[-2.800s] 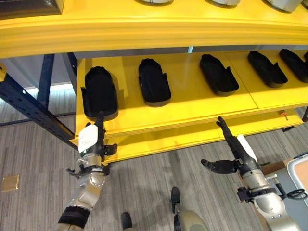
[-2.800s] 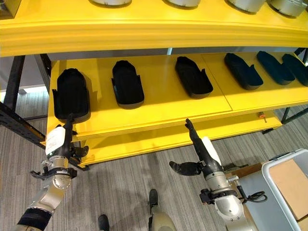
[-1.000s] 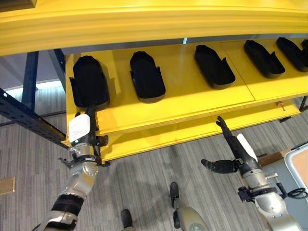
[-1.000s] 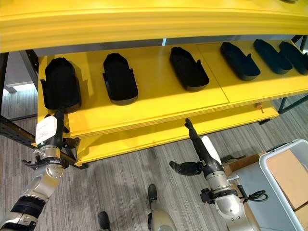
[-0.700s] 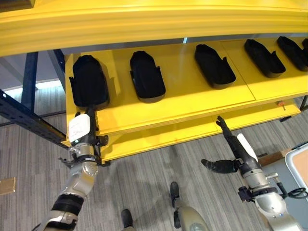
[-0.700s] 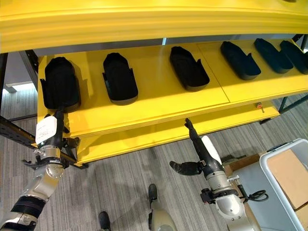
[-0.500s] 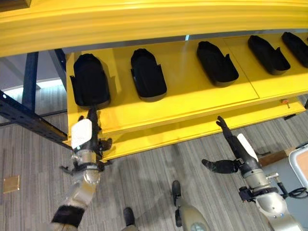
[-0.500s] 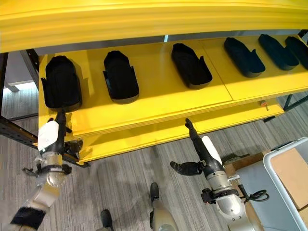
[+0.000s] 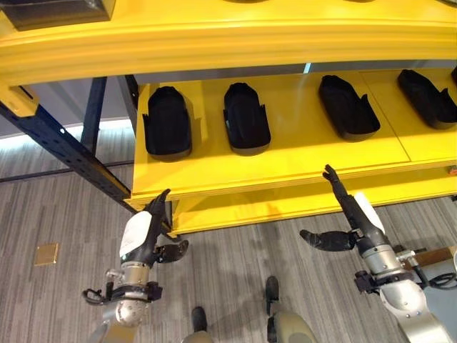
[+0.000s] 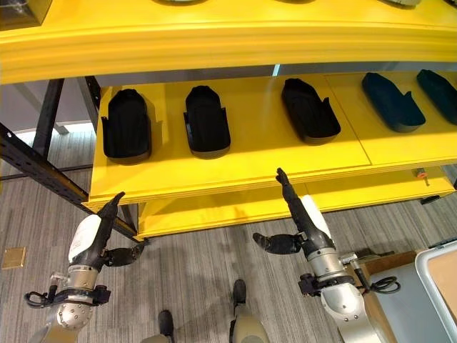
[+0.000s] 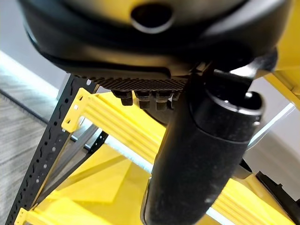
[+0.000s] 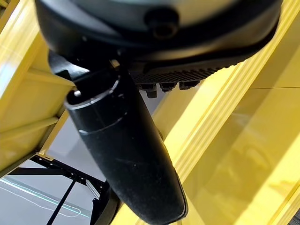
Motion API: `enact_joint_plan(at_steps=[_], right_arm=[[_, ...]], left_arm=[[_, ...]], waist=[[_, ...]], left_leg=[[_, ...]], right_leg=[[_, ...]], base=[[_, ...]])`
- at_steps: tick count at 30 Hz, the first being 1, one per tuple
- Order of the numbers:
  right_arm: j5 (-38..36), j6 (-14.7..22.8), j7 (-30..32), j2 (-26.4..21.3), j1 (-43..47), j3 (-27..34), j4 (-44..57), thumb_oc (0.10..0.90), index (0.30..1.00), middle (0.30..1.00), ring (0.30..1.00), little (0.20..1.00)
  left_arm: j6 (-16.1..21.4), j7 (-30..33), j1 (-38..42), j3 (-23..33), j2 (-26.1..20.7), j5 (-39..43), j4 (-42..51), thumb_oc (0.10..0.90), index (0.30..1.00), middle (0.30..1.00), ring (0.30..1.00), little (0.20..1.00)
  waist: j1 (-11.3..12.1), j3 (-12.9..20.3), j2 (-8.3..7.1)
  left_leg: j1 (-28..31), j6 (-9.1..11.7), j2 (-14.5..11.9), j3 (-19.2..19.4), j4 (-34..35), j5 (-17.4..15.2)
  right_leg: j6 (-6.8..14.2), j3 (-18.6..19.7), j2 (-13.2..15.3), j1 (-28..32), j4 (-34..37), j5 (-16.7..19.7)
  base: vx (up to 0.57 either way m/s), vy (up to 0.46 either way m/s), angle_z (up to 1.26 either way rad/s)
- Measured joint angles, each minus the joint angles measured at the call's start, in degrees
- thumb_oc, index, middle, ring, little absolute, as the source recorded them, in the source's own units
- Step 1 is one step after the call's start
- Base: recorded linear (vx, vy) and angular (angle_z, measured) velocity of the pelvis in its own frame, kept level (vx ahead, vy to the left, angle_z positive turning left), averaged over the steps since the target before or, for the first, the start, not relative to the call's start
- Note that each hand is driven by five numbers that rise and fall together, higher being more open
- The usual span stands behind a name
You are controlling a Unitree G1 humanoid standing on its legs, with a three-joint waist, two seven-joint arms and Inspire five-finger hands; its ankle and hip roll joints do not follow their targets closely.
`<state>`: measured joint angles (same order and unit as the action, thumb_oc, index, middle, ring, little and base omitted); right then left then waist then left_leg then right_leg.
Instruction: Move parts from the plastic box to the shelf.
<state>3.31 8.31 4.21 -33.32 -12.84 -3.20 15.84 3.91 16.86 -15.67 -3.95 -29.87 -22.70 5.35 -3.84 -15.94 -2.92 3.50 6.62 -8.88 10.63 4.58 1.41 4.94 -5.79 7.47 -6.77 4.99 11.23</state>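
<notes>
Several black moulded parts lie in a row on the yellow shelf [image 9: 285, 153]: the leftmost part [image 9: 168, 121], a second part [image 9: 246, 118], a third part [image 9: 348, 107] and more to the right. My left hand [image 9: 143, 232] hangs open and holds nothing, below and in front of the shelf's left corner. In its wrist view the thumb [image 11: 201, 154] stands straight before the rack. My right hand [image 9: 351, 214] is open too, fingers pointing up at the shelf's front edge, thumb spread. A corner of the plastic box [image 10: 428, 266] shows at the lower right.
A thick yellow upper beam [image 9: 228, 43] overhangs the shelf. A blue perforated rack upright [image 9: 64, 146] slants down at the left. A lower yellow level [image 9: 285, 204] sits under the shelf. A brass floor plate [image 9: 46, 254] lies in the grey carpet.
The camera has shifted, so the shelf sits further right. My left hand has drawn back from the shelf edge below the leftmost part. The right hand keeps its pose.
</notes>
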Motion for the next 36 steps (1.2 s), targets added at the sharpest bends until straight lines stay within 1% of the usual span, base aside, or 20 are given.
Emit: enact_joint_plan(at_steps=[1,3,5,6,8,12,14,16,21,22,23,24,26,28,30,32,33,36], right_arm=[[0.0,0.0,0.0,0.0,0.0,0.0,0.0,0.9,1.0,1.0,1.0,1.0],[0.0,0.0,0.0,0.0,0.2,0.0,0.0,0.9,1.0,1.0,1.0,1.0],[0.3,0.0,0.0,-0.1,0.5,0.0,0.0,0.9,1.0,1.0,1.0,1.0],[1.2,-0.1,0.0,-0.1,1.5,0.0,0.0,0.9,1.0,1.0,1.0,1.0],[2.8,-0.5,0.0,-0.5,3.1,-0.1,0.0,0.9,1.0,1.0,1.0,1.0],[5.7,-1.4,0.1,-0.9,7.1,-0.5,-0.1,0.9,1.0,1.0,1.0,1.0],[5.9,-1.5,0.1,-0.9,9.6,-1.7,-1.1,0.9,1.0,1.0,1.0,1.0],[7.4,-2.6,0.1,-1.0,10.2,-3.1,-1.4,0.9,1.0,1.0,1.0,1.0],[10.3,-3.4,0.0,-1.3,11.6,-6.0,-4.5,0.9,1.0,1.0,1.0,1.0],[11.1,-3.7,0.0,-1.2,11.7,-6.3,-5.5,0.9,1.0,1.0,1.0,1.0],[11.1,-3.7,0.0,-1.2,11.7,-6.3,-5.5,0.9,1.0,1.0,1.0,1.0],[12.5,-4.3,0.0,-1.3,12.1,-6.8,-8.2,0.9,1.0,1.0,1.0,1.0],[12.9,-5.3,0.0,-1.2,12.6,-7.4,-10.6,0.9,1.0,1.0,1.0,1.0],[14.8,-6.4,0.0,-1.2,14.2,-8.0,-14.7,0.9,1.0,1.0,1.0,1.0],[14.8,-6.9,0.1,-1.3,14.8,-8.2,-16.3,0.9,1.0,1.0,1.0,1.0],[15.3,-7.2,1.0,-1.4,17.9,-9.1,-19.5,0.9,1.0,1.0,1.0,1.0],[15.8,-7.9,1.6,-1.4,21.3,-9.9,-23.7,0.9,1.0,1.0,1.0,1.0],[16.3,-8.8,2.4,-1.5,25.7,-10.6,-26.5,0.9,1.0,1.0,1.0,1.0]], left_arm=[[0.0,-0.2,-0.2,0.0,0.0,0.0,0.0,0.9,1.0,1.0,1.0,1.0],[0.2,-0.9,-0.4,0.1,0.0,0.2,0.0,0.9,1.0,1.0,1.0,1.0],[0.3,-1.4,-0.3,0.1,0.0,0.9,0.0,0.9,1.0,1.0,1.0,1.0],[0.3,-1.7,-0.4,0.1,0.0,1.8,-0.1,0.9,1.0,1.0,1.0,1.0],[0.3,-2.6,-0.6,0.2,0.0,2.1,-0.1,0.9,1.0,1.0,1.0,1.0],[0.3,-3.4,-1.4,0.2,0.7,2.2,-0.3,0.9,1.0,1.0,1.0,1.0],[0.3,-3.9,-1.4,0.1,1.9,2.3,-0.7,0.9,1.0,1.0,1.0,1.0],[0.3,-3.9,-1.7,0.0,2.0,2.3,-0.9,0.9,1.0,1.0,1.0,1.0],[0.2,-3.9,-3.0,0.0,1.9,3.5,-1.0,0.9,1.0,1.0,1.0,1.0],[0.2,-3.9,-3.4,0.0,1.9,3.5,-1.0,0.9,1.0,1.0,1.0,1.0],[0.2,-3.9,-3.4,0.0,1.9,3.5,-1.0,0.9,1.0,1.0,1.0,1.0],[0.2,-4.0,-3.6,0.1,1.9,3.5,-1.0,0.9,1.0,1.0,1.0,1.0],[0.2,-4.0,-3.7,0.0,1.9,3.5,-1.0,0.9,1.0,1.0,1.0,1.0],[0.2,-4.3,-3.7,0.0,1.5,3.5,-1.0,0.9,1.0,1.0,1.0,1.0],[0.2,-4.7,-3.9,0.1,1.4,3.5,-1.0,0.9,1.0,1.0,1.0,1.0],[0.2,-5.1,-3.8,-0.1,0.9,3.9,-0.9,0.9,1.0,1.0,1.0,1.0],[0.4,-5.5,-3.6,-0.6,-0.2,4.3,-0.7,0.9,1.0,1.0,1.0,1.0],[0.4,-5.5,-3.5,-0.3,-1.1,4.5,-0.8,0.9,1.0,1.0,1.0,1.0]], waist=[[0.0,0.0,0.03],[-0.1,0.2,0.28],[-0.1,0.8,0.5],[-0.1,1.5,0.84],[0.2,2.6,1.52],[1.2,4.1,1.96],[1.7,4.5,1.88],[2.6,4.9,1.63],[3.0,5.8,1.13],[3.8,5.8,1.14],[3.8,5.8,1.14],[4.2,5.9,1.08],[4.5,5.9,1.1],[4.2,5.9,1.13],[5.1,5.8,1.37],[5.5,5.3,1.85],[5.9,4.4,2.6],[6.4,1.5,3.86]], left_leg=[[0.5,0.0,0.0,0.0,0.0,0.1],[1.4,0.0,-0.1,-0.1,0.0,0.1],[1.6,0.0,0.0,-0.1,0.0,0.0],[1.6,0.0,0.1,-0.4,0.0,0.0],[1.6,0.0,0.1,-1.1,0.0,0.0],[1.4,-0.1,0.1,-1.5,0.0,0.0],[1.4,-0.2,0.1,-2.0,0.0,0.2],[0.9,-0.4,0.1,-2.7,0.1,0.4],[0.7,-0.6,0.2,-3.7,0.1,0.7],[0.6,-0.6,0.3,-3.7,0.1,0.7],[0.6,-0.6,0.3,-3.7,0.1,0.7],[0.4,-0.6,0.3,-4.1,0.0,0.7],[0.0,-0.6,0.3,-4.6,0.0,0.8],[-0.7,-0.5,0.4,-5.4,0.0,1.2],[-1.4,-0.5,0.6,-5.5,0.0,1.4],[-3.1,-0.5,0.8,-5.8,0.0,1.8],[-4.0,-0.6,1.0,-6.9,0.0,2.3],[-4.7,-0.5,1.0,-7.6,0.0,2.9]], right_leg=[[-0.3,0.0,0.0,0.4,0.0,0.2],[-0.2,-0.2,-0.1,1.5,0.0,0.2],[-0.2,-0.3,0.0,1.7,0.0,0.1],[-0.2,-0.3,0.1,1.8,0.0,0.1],[-0.2,-0.8,0.2,2.2,0.0,0.1],[-0.2,-1.2,0.3,2.3,0.0,0.1],[0.1,-1.7,0.4,2.6,0.0,-0.3],[0.0,-2.3,0.5,2.7,0.0,-0.4],[-0.2,-2.9,0.8,3.1,0.0,-0.6],[-0.1,-3.0,0.9,3.2,0.0,-0.6],[-0.1,-3.0,0.9,3.2,0.0,-0.6],[-0.1,-3.3,1.0,3.2,0.0,-0.6],[0.1,-3.7,1.0,3.2,0.0,-0.6],[0.1,-4.5,1.1,2.8,0.0,-0.6],[0.2,-4.6,1.2,2.4,0.0,-0.5],[0.2,-5.4,1.4,1.0,0.0,-0.2],[0.2,-5.9,1.6,0.4,0.0,0.0],[0.1,-6.3,1.5,0.1,0.0,0.3]], base=[[0.0,0.0,0.0],[0.0,0.0,0.0],[-0.02,0.004,0.03],[-0.03,0.001,0.07],[-0.03,-0.002,0.11],[-0.01,-0.005,0.07],[0.0,-0.019,0.14],[0.0,-0.018,0.17],[0.0,-0.012,0.11],[-0.02,-0.018,0.06],[-0.03,-0.017,0.06],[-0.04,-0.008,0.08],[-0.06,-0.008,0.14],[-0.09,-0.008,0.18],[-0.12,-0.014,0.05],[-0.08,-0.011,0.12],[-0.08,-0.006,0.27],[-0.06,-0.003,0.16]])
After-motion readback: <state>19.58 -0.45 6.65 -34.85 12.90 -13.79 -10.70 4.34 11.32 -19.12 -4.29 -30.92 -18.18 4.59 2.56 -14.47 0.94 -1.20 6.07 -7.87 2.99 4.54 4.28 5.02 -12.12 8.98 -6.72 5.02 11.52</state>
